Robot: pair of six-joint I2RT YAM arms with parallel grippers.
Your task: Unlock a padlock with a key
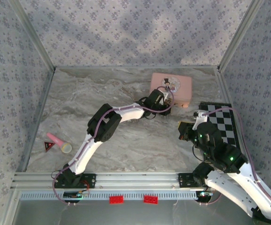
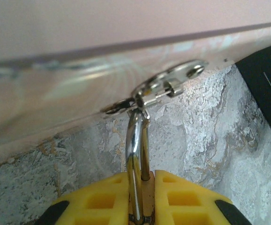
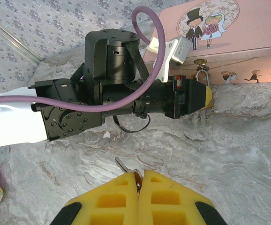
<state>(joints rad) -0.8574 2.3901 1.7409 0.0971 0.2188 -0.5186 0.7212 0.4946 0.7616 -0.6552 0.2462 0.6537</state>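
— Where's the padlock (image 2: 135,140)?
— Hanging on the pink tin (image 3: 248,51) clasp (image 2: 173,82), clamped in the left gripper (image 2: 142,178); that arm stretches low across the table (image 1: 126,89).
— The right gripper (image 3: 140,176)?
— Pinching the key (image 3: 123,164), well apart from the padlock.

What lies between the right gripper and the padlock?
Bare marble table, as the right wrist view shows. The right gripper holds the key; the left gripper clamps the padlock at the tin.
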